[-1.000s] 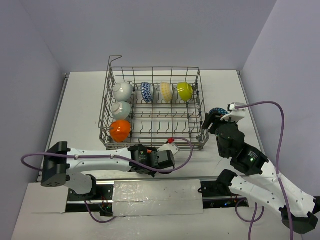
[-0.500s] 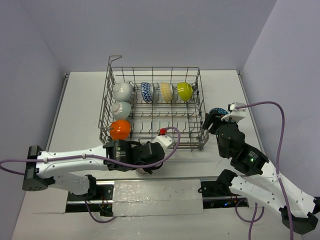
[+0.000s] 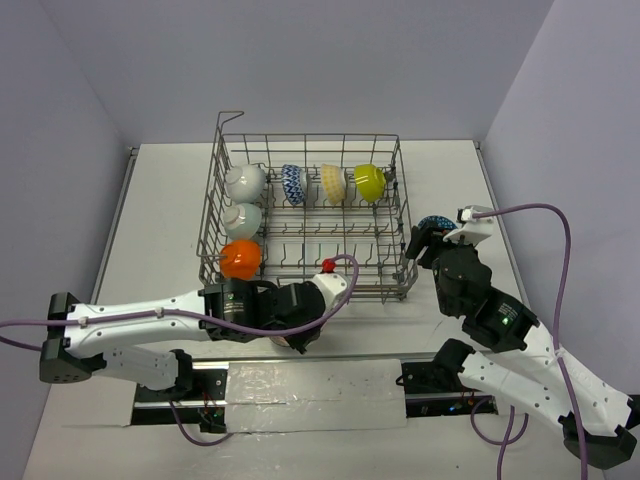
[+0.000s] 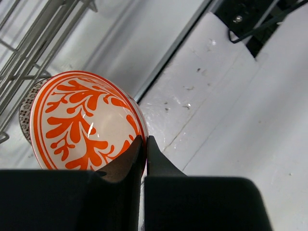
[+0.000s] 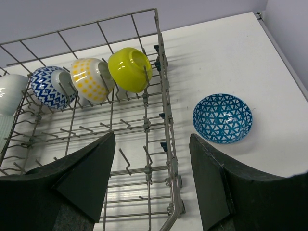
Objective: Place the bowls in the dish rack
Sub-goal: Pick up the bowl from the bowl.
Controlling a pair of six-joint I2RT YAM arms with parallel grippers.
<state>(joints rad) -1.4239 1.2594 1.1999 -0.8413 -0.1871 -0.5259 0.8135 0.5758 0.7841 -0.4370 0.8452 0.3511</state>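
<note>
The grey wire dish rack (image 3: 405, 215) holds two white bowls (image 3: 245, 181), a blue-white one (image 3: 293, 184), a pale yellow one (image 3: 333, 182), a lime one (image 3: 369, 182) and an orange one (image 3: 240, 259). My left gripper (image 4: 144, 139) is shut on the rim of the red-white bowl (image 4: 82, 122), just in front of the rack's near edge (image 4: 29, 48). From above, only a sliver of that bowl (image 3: 287, 343) shows under the wrist. My right gripper (image 5: 152, 139) hangs open over the rack's right wall (image 5: 163, 110). A dark-blue patterned bowl (image 5: 222, 118) sits on the table to its right.
The black base rail (image 4: 250, 24) with cables runs close in front of the left gripper. Purple cables (image 3: 545, 215) loop over both arms. Walls close in the table at the left, back and right.
The left arm has lifted the wrist with the bowl in it. The right arm has not moved.
</note>
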